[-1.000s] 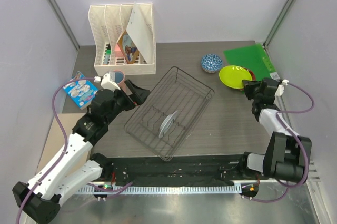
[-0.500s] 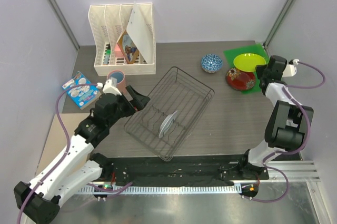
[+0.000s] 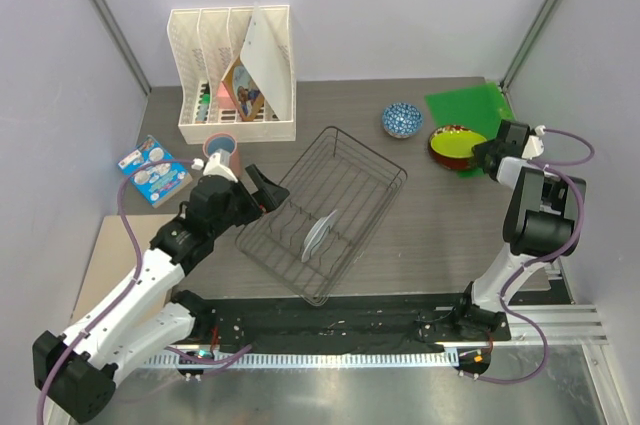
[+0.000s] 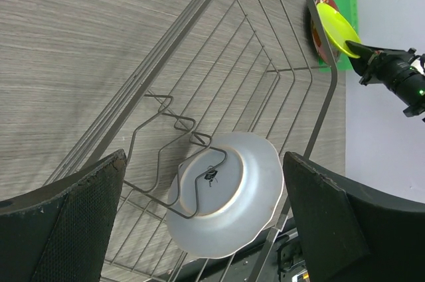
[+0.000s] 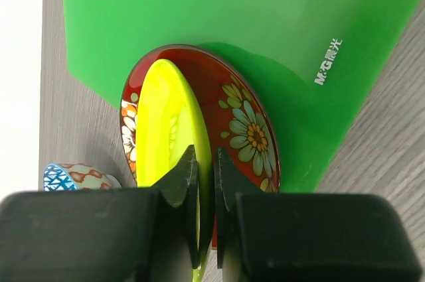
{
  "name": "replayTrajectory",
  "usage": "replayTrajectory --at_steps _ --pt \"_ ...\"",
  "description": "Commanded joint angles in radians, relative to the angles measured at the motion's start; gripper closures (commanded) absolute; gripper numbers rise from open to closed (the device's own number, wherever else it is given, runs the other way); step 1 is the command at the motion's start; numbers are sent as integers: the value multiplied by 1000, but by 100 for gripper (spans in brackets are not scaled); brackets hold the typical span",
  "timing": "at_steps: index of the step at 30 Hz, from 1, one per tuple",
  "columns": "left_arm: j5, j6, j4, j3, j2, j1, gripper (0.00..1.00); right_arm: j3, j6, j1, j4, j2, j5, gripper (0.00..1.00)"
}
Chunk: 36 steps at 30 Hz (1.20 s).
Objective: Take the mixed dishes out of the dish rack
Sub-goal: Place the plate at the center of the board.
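Note:
The black wire dish rack (image 3: 322, 213) sits mid-table and holds one white plate (image 3: 319, 235) on edge between its prongs; the plate also shows in the left wrist view (image 4: 226, 192). My left gripper (image 3: 258, 188) is open at the rack's left rim, its fingers (image 4: 86, 209) wide apart and empty. My right gripper (image 3: 487, 151) is shut on the rim of the green plate (image 5: 174, 129), which rests over the red patterned plate (image 5: 249, 129) at the far right. The blue patterned bowl (image 3: 401, 120) and pink cup (image 3: 220, 148) stand on the table.
A green mat (image 3: 470, 110) lies under the red plate at the back right. A white slotted file organizer (image 3: 235, 75) stands at the back left. A blue packet (image 3: 152, 170) lies left of the pink cup.
My right gripper carried the green plate from the table's right side out over the mat and down onto the red plate. My left gripper moved closer to the rack's rim.

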Motion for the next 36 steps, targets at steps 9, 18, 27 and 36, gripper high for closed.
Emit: replayTrajectory --at_steps 9,18,27,36 --pt "33 -17 54 12 29 -1 2 42 -46 1 -45 10 16 59" --pt "33 4 50 32 41 -1 2 56 -63 8 -172 -88 90 52" --pt "89 3 40 50 64 -1 2 7 -75 8 -249 -123 58 51" --pt "89 3 37 42 44 -1 2 -200 14 19 -108 -261 -81 67"
